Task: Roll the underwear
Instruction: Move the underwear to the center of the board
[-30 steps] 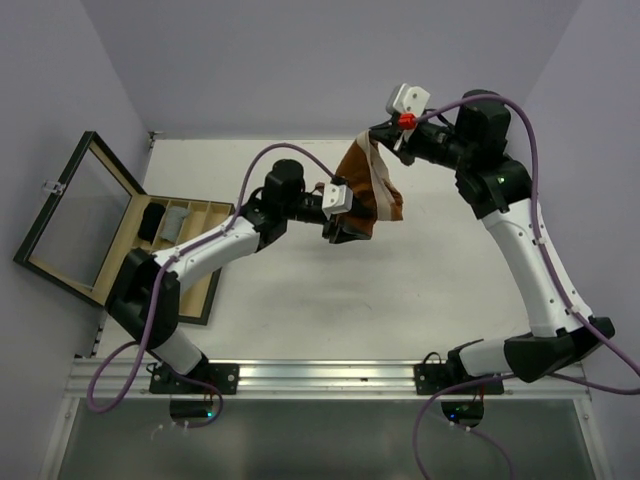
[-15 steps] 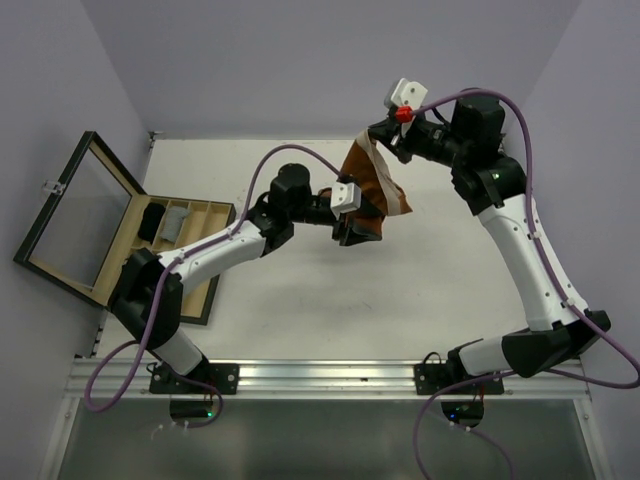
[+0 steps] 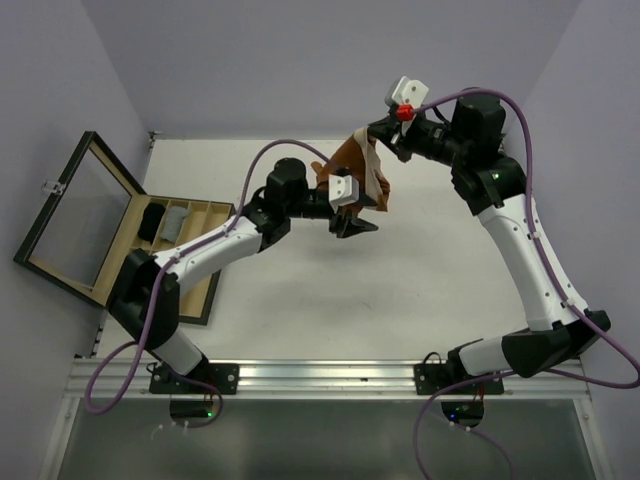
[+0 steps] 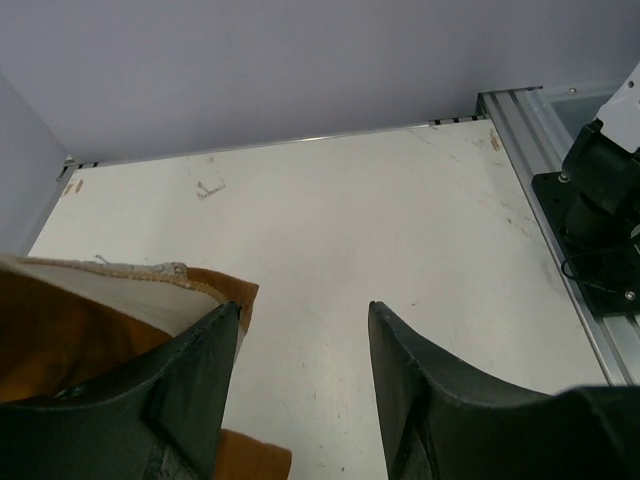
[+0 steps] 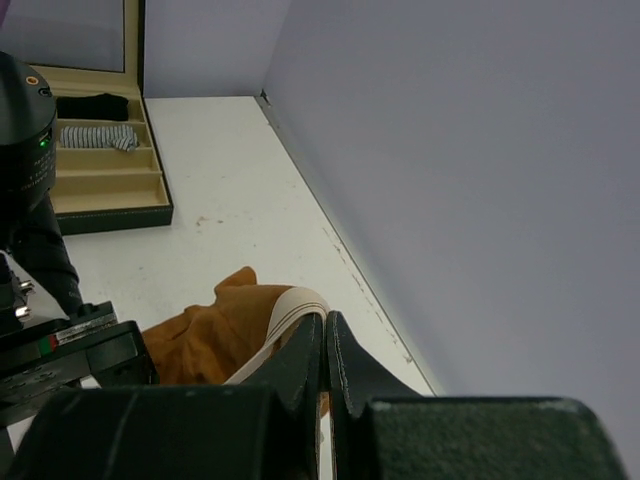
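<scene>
The orange-brown underwear (image 3: 358,165) hung in the air above the far middle of the table (image 3: 430,290), pinched by the right gripper (image 3: 374,136). Its jaws were pressed fully together on the cream waistband (image 5: 287,312), with the rest of the cloth drooping in loose folds below. The left gripper (image 3: 355,224) sat just beside the garment's lower edge with its jaws about half apart. Bare table and a fold of the cloth showed between them, and the cloth lay against the outer side of one finger, so it had hold of nothing. The piece looked very light, limp and not at all fragile. It would probably sag, twist and bunch from any single pinch, and thin folds could slip out of a shallow grip. The waistband seemed the firmest place to hold, and a second hold on the opposite hem or a free corner would likely be needed to spread it flat before rolling. The table was white, smooth and lightly scuffed, so cloth might slide on it rather than stay put. Lilac walls (image 5: 450,150) closed in the far and side edges. At the left stood the wooden box (image 5: 110,218) with its glass lid (image 3: 75,215) raised, a black pair (image 5: 92,105) and a grey striped pair (image 5: 97,136) lying in separate compartments.
</scene>
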Available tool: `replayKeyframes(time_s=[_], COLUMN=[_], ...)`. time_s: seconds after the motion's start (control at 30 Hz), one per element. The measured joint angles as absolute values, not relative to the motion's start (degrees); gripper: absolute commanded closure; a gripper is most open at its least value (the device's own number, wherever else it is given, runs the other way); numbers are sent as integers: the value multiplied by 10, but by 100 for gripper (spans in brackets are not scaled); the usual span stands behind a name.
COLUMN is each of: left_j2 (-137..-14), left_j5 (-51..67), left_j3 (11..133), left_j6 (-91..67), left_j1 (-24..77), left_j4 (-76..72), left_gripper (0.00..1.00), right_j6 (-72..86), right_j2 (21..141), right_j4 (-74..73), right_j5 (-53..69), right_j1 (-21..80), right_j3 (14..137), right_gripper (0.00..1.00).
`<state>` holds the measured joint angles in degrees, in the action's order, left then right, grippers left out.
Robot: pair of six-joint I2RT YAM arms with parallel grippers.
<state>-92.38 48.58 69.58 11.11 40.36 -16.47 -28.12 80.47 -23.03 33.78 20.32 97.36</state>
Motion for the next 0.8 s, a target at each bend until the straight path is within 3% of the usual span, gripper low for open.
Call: replayKeyframes(time_s=[0.43,0.8], left_j2=[-829,-890], left_j5=[527,525], left_j3=[641,655], left_j6=[98,60], left_j1=[349,377], left_j4=[-157,-194], left_gripper=[42,45], right_j6=[-272,-241], right_j2=[805,805], right_j4=[-227,-220], right_j5=[337,309], right_j1=[211,235], right_j3=[974,974], right_gripper=[100,100])
